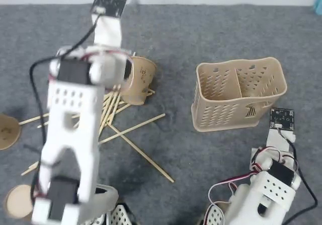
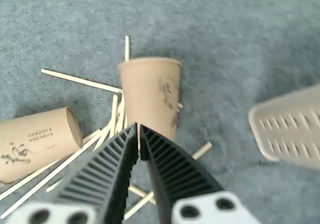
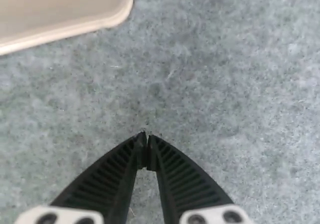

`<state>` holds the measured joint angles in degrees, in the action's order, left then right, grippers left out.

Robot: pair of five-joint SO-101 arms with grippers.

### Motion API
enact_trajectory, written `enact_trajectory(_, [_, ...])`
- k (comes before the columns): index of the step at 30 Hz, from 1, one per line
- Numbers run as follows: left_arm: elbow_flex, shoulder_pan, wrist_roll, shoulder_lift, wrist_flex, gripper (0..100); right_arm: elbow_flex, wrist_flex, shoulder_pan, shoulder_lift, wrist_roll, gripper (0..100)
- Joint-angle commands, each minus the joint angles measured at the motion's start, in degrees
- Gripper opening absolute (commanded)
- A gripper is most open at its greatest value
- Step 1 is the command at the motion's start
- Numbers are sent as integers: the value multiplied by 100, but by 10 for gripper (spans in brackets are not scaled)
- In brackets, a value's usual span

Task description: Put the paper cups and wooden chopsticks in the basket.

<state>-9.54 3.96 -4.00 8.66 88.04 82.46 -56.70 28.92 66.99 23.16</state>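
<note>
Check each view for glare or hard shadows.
High view: even light, no glare, faint shadow at the base of the basket. Left wrist view: soft shadows by the cup ahead of the left gripper and by the lying cup. Right wrist view: flat light on the carpet, no glare.

Basket [image 3: 60, 8] half off-frame, chopsticks [image 1: 133, 128] partly beneath the left arm [image 1: 70, 114]

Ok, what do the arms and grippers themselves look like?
The left arm and the right arm are white shells dotted with round holes, with black motor blocks. A black cable loops beside the left; red, white and black wires trail off the right. The left gripper and the right gripper have black, ribbed, tapering fingers on white mounts.
</note>
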Motion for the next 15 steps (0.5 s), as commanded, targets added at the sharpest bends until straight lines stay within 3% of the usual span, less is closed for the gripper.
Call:
enact_trajectory(1, [-892,-53,18,-818,-360,14,-26,92,-66,110,-44,8])
enact_trajectory(9, [-3301,-62,9,-3367,-448,14,-26,101,-66,110,-44,8])
enact_trajectory(15, [-5490,-62,9,-5345,193,14,-26,101,-145,110,-44,8])
